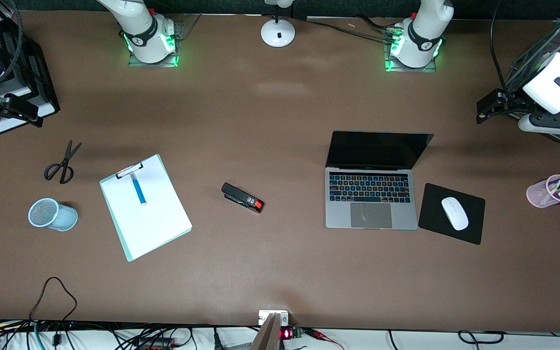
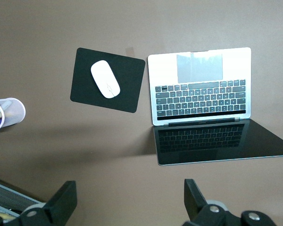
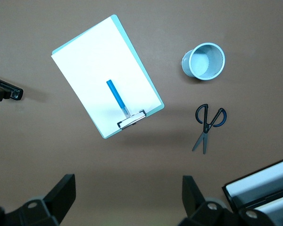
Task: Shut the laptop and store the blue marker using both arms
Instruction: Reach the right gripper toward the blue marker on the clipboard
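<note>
The laptop (image 1: 371, 194) stands open on the table toward the left arm's end, its screen black and its keyboard lit; it also shows in the left wrist view (image 2: 200, 89). The blue marker (image 1: 138, 189) lies on the white paper of a clipboard (image 1: 145, 214) toward the right arm's end, and shows in the right wrist view (image 3: 117, 98). My left gripper (image 2: 130, 197) is open and empty, high over bare table beside the laptop's lid; in the front view it (image 1: 491, 104) hangs at the table's end. My right gripper (image 3: 129, 192) is open and empty, high over bare table near the clipboard's clip.
A white mouse (image 1: 454, 213) sits on a black pad (image 1: 474, 231) beside the laptop. A pink cup of pens (image 1: 550, 191) stands at the left arm's end. A black stapler (image 1: 242, 197) lies mid-table. Scissors (image 1: 62, 163) and a light blue mesh cup (image 1: 51, 214) lie near the clipboard. A black tray (image 3: 259, 188) is at the right arm's end.
</note>
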`<state>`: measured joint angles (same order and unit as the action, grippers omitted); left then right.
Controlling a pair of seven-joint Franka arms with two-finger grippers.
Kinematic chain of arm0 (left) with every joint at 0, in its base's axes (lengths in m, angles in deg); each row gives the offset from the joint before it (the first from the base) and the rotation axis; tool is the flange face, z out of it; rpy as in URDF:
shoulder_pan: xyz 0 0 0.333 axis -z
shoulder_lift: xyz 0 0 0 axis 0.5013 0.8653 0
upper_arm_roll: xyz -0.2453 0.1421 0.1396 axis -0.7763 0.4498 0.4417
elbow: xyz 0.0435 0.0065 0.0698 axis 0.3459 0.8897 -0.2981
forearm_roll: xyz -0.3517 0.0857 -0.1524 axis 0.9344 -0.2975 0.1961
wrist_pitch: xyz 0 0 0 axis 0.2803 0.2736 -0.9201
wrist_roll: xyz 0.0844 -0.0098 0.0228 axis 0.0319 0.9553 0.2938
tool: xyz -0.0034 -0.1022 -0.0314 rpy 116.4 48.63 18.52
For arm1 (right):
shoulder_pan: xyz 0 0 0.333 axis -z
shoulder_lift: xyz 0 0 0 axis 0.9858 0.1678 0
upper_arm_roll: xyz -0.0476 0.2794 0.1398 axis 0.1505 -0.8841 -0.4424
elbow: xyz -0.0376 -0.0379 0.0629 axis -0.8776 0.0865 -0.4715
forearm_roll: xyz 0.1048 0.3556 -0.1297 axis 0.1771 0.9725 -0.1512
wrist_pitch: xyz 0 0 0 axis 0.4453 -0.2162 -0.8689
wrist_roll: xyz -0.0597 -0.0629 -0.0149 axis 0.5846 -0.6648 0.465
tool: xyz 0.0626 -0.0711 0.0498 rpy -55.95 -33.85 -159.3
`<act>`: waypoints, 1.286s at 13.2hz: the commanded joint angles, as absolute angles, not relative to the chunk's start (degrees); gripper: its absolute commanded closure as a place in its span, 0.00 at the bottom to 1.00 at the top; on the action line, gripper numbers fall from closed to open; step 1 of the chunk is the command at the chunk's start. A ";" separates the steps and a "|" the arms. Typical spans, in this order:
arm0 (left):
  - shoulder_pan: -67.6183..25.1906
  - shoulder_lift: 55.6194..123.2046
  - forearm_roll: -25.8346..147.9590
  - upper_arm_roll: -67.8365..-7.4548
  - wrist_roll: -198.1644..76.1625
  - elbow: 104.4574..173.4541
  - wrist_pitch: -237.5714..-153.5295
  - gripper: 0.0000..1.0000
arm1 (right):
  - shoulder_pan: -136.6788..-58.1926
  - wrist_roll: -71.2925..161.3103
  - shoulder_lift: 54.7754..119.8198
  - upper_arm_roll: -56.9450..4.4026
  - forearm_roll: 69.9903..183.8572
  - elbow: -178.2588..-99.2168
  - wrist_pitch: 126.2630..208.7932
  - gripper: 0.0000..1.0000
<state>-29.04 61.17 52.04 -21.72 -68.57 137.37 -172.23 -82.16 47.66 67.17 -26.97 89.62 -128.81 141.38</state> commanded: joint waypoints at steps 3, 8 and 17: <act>-28.33 64.04 51.37 -21.87 -67.80 135.84 -168.23 0.00 | -82.44 48.55 71.02 -27.24 90.17 -129.63 145.94 0.00; -28.59 65.63 51.37 -21.78 -67.98 133.21 -166.19 0.00 | -86.84 48.72 80.17 -27.24 90.25 -128.22 151.73 0.00; -28.42 66.34 51.37 -21.96 -68.07 130.91 -161.53 0.91 | -89.30 43.83 92.30 -27.33 90.87 -128.48 160.36 0.00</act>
<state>-28.91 65.11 52.01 -22.07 -68.43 132.94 -162.97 -89.21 47.25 91.00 -27.47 90.24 -129.45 160.28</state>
